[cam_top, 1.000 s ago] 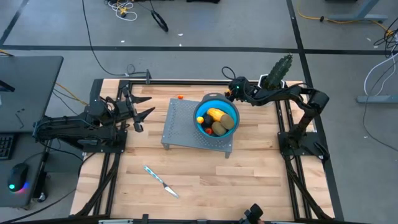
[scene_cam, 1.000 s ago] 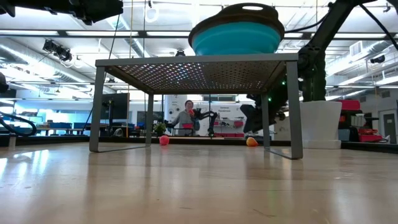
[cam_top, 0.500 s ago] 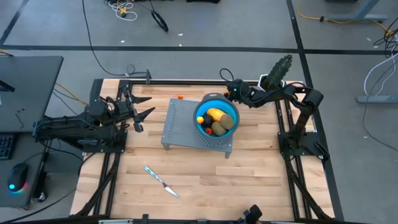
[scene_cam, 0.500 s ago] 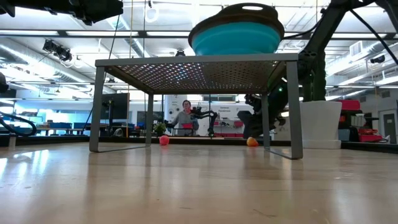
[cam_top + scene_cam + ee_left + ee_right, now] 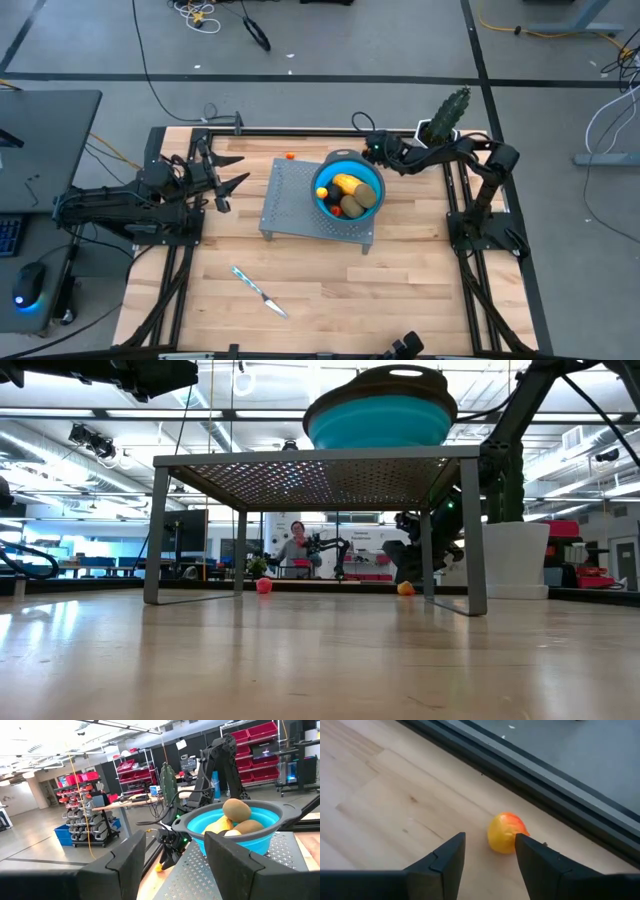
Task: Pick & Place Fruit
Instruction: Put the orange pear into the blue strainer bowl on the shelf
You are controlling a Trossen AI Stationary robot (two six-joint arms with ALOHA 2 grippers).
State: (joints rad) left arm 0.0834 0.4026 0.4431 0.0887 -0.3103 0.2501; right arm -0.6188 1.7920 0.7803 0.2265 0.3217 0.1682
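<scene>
Right wrist view: spread right pincer (image 5: 487, 852) faces orange-yellow fruit (image 5: 505, 833), roundish, no clear long axis.

A yellow-orange oval fruit (image 5: 347, 184) is seen lying in the blue bowl (image 5: 372, 176), with an olive-brown oval (image 5: 365, 196) beside it, another brownish piece (image 5: 352, 208) next to that, and small red and dark pieces at the rim side. A tiny orange piece (image 5: 290, 156) is left on the bench (image 5: 320, 290) behind the perforated stand (image 5: 290, 205). A small yellow-orange fruit (image 5: 505, 833) with a red blush is seen on the bench near its far edge rail.
</scene>
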